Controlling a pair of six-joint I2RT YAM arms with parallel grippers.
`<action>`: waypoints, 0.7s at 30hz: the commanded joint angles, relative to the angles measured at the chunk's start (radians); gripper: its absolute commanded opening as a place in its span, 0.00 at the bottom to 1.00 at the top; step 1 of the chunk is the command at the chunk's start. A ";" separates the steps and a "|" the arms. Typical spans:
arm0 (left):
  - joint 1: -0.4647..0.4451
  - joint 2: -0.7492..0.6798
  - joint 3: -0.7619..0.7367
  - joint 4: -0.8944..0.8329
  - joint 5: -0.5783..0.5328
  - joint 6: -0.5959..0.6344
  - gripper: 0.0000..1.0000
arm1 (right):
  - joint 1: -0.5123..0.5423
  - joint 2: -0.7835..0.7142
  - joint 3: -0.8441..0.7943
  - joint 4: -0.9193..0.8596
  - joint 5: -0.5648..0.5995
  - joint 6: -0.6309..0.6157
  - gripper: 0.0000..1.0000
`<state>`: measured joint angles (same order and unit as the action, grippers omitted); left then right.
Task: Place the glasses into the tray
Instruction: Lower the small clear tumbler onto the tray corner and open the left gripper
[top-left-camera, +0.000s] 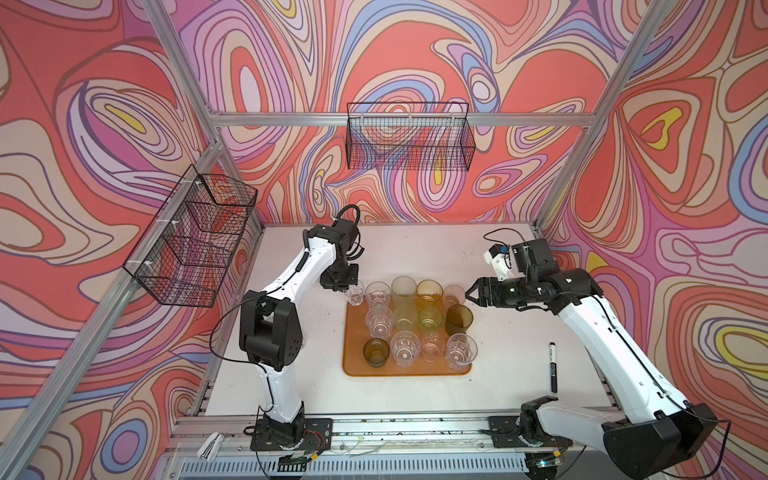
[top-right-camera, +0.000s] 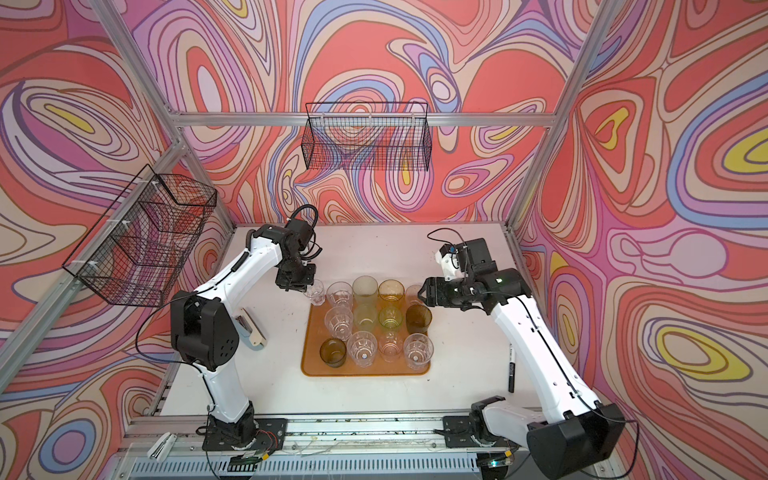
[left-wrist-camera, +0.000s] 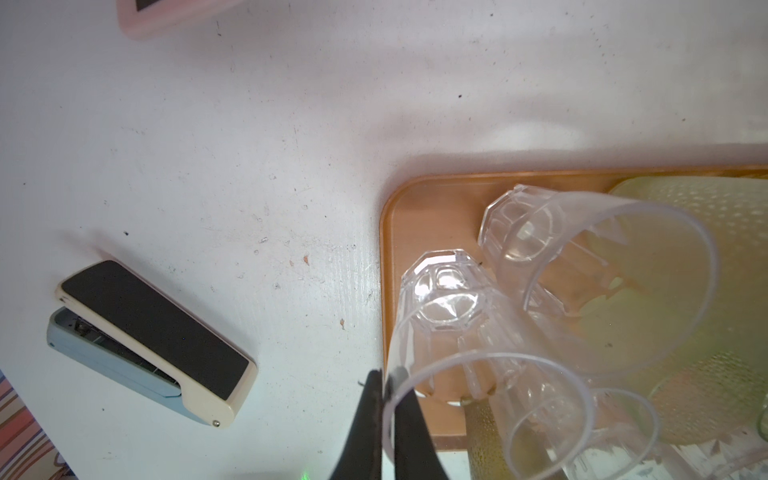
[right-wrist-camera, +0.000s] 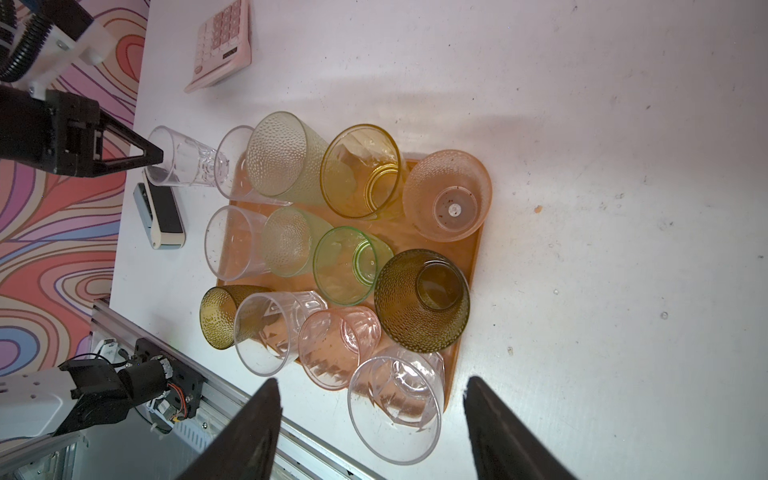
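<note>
Clear faceted tumbler (top-left-camera: 354, 293), pinched at its rim by the left gripper (top-left-camera: 348, 289), hangs over the far-left corner of the orange-brown tray (top-left-camera: 352, 365), where 12 glasses (top-left-camera: 419, 328) stand in 3 rows. Right gripper (top-left-camera: 468, 293), fingers apart and empty, sits at the tray's far-right corner.

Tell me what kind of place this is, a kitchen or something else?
Not a kitchen; most likely a robot test cell. Two arms are bolted to a rail at a white table, inside an aluminium frame with printed swirl walls. The tray of glasses looks like a practice setup.
</note>
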<state>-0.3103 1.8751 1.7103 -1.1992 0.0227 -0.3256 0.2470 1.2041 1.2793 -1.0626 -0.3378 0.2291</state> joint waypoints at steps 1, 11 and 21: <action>0.013 0.020 0.001 0.006 0.009 -0.001 0.04 | -0.005 -0.013 0.007 -0.004 0.006 -0.009 0.72; 0.024 0.051 -0.018 0.034 0.019 -0.008 0.04 | -0.006 -0.009 0.012 -0.010 0.011 -0.012 0.72; 0.029 0.071 -0.044 0.063 0.031 -0.010 0.03 | -0.006 -0.011 0.011 -0.012 0.013 -0.014 0.72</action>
<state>-0.2878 1.9308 1.6752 -1.1423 0.0463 -0.3286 0.2470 1.2041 1.2793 -1.0676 -0.3325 0.2279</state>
